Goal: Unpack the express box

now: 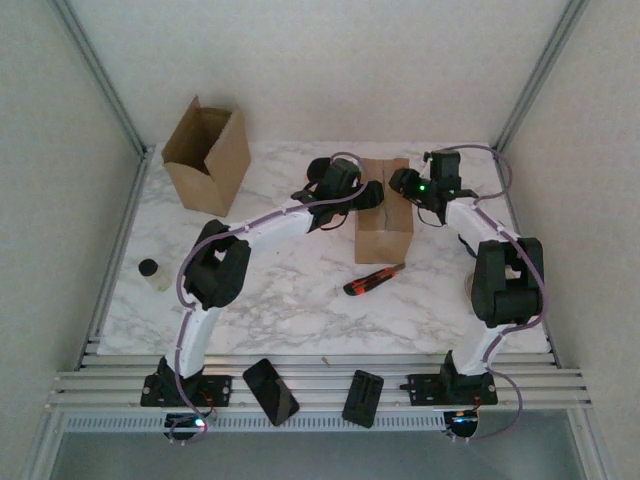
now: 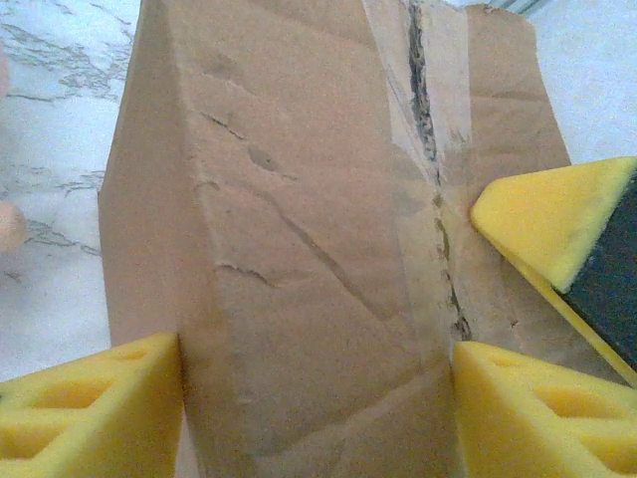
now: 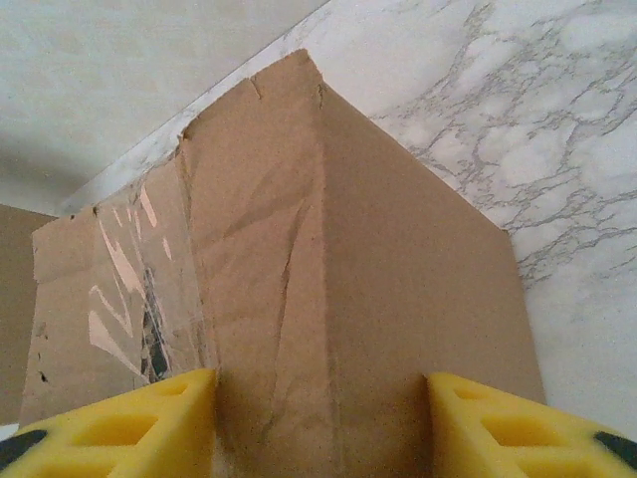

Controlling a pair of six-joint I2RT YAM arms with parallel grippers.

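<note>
On the table's (image 1: 300, 310) far middle, the taped express box (image 1: 384, 215) stands between left gripper (image 2: 314, 398) and right gripper (image 3: 320, 418), each half-spread astride a top edge, grip unclear; uneven pulls could topple it.

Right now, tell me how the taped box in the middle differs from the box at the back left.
The taped box has its flaps down and clear tape along its top seam; the back-left box stands open at the top. The taped box has yellow fingers astride its top edges; the back-left box stands alone, turned at an angle. Both are plain brown cardboard on the marble table.
</note>
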